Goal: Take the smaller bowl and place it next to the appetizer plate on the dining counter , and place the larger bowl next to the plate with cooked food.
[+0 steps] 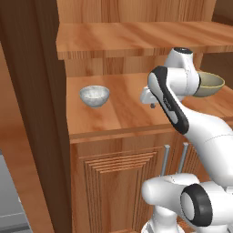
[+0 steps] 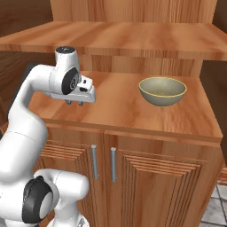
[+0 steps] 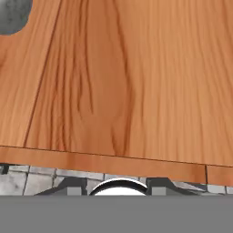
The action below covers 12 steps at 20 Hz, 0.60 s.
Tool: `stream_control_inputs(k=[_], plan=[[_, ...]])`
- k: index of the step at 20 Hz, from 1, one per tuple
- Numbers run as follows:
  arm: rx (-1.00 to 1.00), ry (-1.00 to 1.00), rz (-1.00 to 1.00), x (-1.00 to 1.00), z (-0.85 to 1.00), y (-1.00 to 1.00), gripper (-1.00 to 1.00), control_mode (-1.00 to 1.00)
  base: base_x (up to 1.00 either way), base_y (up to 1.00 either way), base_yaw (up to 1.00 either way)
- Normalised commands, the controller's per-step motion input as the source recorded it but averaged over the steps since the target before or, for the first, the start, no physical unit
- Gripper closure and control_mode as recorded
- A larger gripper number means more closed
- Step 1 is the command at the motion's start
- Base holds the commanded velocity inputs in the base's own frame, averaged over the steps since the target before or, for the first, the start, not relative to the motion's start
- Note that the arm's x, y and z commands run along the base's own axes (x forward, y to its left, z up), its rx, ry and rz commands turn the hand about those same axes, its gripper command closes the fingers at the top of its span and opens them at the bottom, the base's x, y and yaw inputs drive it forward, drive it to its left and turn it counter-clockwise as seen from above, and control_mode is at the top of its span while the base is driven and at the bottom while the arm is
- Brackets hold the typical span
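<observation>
Wood cabinet top [image 2: 119, 111] w/ smaller bowl [image 1: 94, 96], larger bowl [image 2: 162, 91].

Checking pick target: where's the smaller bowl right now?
The smaller bowl sits on the wooden cabinet top, left side in the left base view, under the shelf; the claw hovers to its right, apart from it.

Evenly lit, soft rendered light with no visible source. Warm sheen across the wooden cabinet top [image 2: 124, 111], brighter streaks on the shelf [image 1: 136, 38] above. Faint soft shadow beneath the larger bowl [image 2: 162, 91] and the smaller bowl [image 1: 94, 96]. Darker under the shelf overhang. No glare, no lens distortion. Slightly soft, low resolution throughout; hand view blurriest, wood grain smeared.
</observation>
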Motion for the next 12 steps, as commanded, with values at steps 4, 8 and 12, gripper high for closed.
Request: stream_control_inputs(k=[4, 8, 12], plan=[[0.02, -0.17, 0.00, 0.00, -0.01, 0.05, -1.00, -1.00, 0.00, 0.00, 0.00], [0.18, -0.35, 0.00, 0.15, 0.00, 0.14, -1.00, -1.00, 0.00, 0.00, 0.00], [0.34, -0.33, 0.00, 0.46, 0.00, 0.29, -1.00, -1.00, 0.00, 0.00, 0.00]])
